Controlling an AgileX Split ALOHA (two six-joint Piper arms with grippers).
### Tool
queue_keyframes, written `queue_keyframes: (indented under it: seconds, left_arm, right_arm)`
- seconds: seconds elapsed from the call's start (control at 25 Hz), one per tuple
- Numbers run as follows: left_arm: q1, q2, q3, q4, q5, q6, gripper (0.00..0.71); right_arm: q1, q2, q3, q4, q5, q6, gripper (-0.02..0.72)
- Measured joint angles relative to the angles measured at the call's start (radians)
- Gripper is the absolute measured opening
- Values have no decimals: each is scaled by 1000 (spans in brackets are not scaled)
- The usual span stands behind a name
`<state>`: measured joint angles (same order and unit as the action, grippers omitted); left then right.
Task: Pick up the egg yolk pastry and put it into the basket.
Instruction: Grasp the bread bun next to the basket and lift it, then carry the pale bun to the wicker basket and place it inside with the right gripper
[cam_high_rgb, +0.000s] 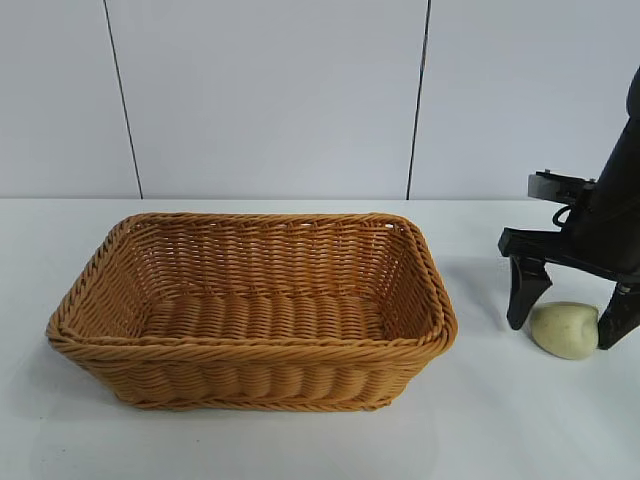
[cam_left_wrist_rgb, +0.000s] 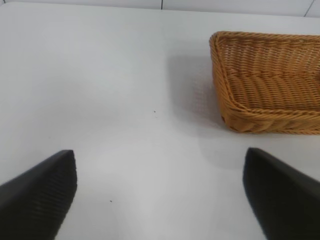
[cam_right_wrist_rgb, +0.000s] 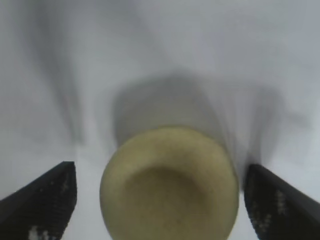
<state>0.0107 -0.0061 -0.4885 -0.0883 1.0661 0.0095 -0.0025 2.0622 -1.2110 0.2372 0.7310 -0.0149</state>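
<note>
Egg yolk pastry: small pale yellowish-cream rounded lump, smooth matte, with a shallow dimple on one flattish side. Sits on the counter at the right, well clear of the basket. Basket: large rectangular orange-brown wicker, braided rim, sloping sides, upright at centre-left, nothing inside. One corner shows in the left wrist view.

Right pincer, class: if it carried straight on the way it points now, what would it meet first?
Probably the small pale yellowish-cream rounded pastry: it sits between the open fingers of the right pincer, which points down at the white table. Fingertips look near the tabletop; depth is unclear.
</note>
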Motion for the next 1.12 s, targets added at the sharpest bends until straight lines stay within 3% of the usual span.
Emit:
queue_keyframes:
  seconds: [0.2,0.72,0.88,1.12]
  left_arm:
    - [0,0,0,0,0,0,696]
    - [0,0,0,0,0,0,696]
    - [0,0,0,0,0,0,696]
    - [0,0,0,0,0,1,696]
  right_arm:
    - [0,-21,-2,0,30,-28,147]
    - [0,-282,-9,-29,127,-44,139]
    - [0,-295,-93,-30,214,-45,139]
    - [0,-296,-202,-31,270,-45,139]
